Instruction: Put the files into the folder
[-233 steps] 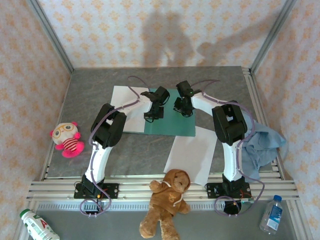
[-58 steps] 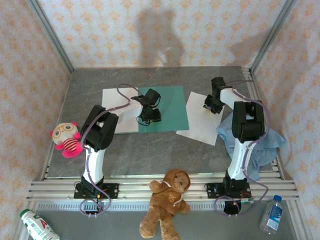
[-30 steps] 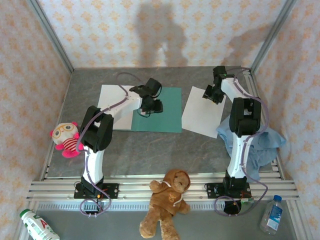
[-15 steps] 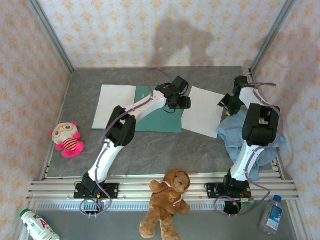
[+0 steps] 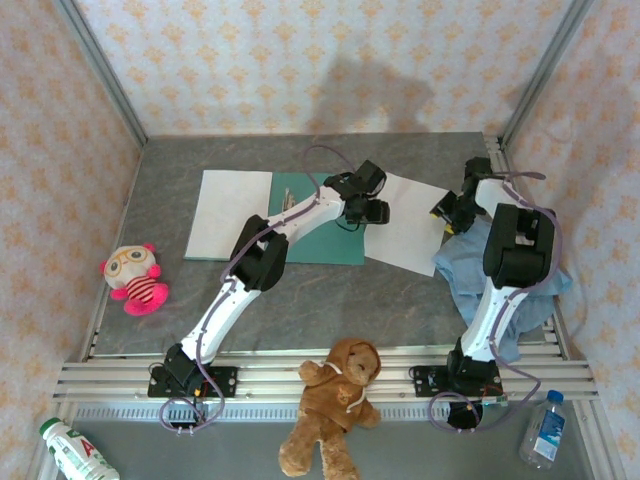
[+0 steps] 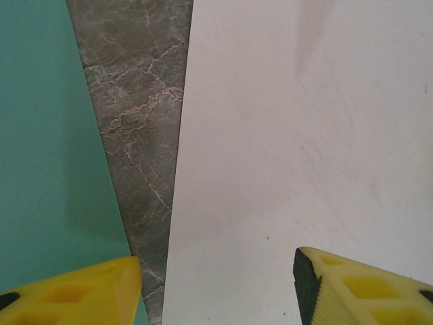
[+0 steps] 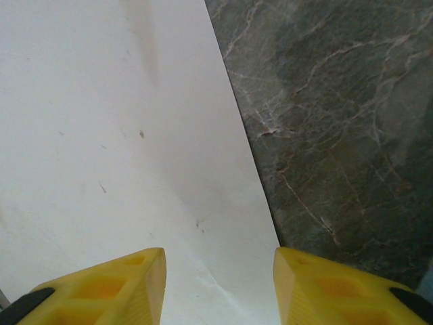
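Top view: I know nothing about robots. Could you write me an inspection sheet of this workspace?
Surface: grey marbled table, no spills seen.
Job's things: teal folder lies flat. Left sheet lies against its left edge. Right sheet lies beside it, with a strip of table between.
Clutter: blue cloth, pink toy, teddy, left bottle, right bottle.
Grippers: left gripper open, over that strip. Right gripper open, over the right sheet's right edge.
Cables: purplish cable loops along each arm, no snag seen.
Surroundings: patterned walls, metal rails.
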